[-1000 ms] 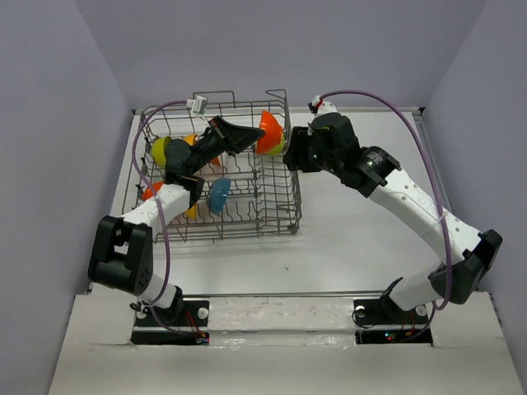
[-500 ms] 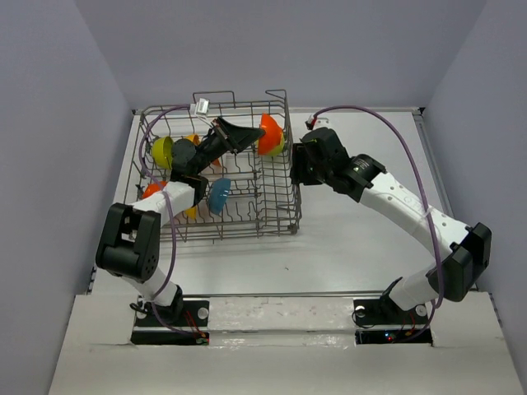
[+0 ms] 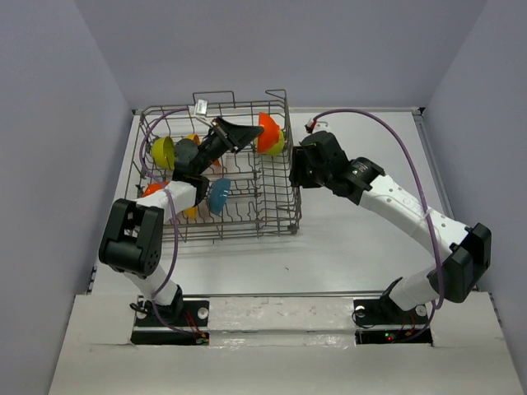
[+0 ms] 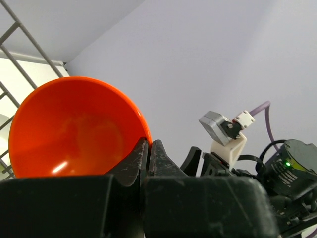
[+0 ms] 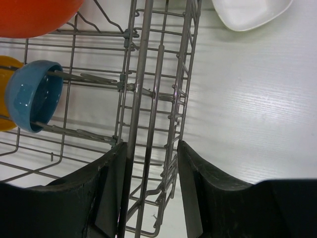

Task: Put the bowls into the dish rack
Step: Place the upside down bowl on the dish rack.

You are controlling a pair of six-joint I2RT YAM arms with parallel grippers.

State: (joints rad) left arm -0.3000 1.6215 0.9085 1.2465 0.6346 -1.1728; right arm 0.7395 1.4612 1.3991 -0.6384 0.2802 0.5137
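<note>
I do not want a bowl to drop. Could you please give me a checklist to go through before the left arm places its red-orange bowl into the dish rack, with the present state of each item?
1. Left gripper shut on the rim of the red-orange bowl: ok.
2. That bowl is over the dish rack, at its far right corner: ok.
3. Free tines under the bowl: cannot tell, the bowl hides them.
4. Right gripper has a finger on each side of the rack's right wall: ok. Whether it presses the wall: cannot tell.
5. Teal bowl sits on the tines, apart from the held bowl: ok.
6. All bowls loaded: not ok, a white bowl lies on the table outside the rack.
</note>
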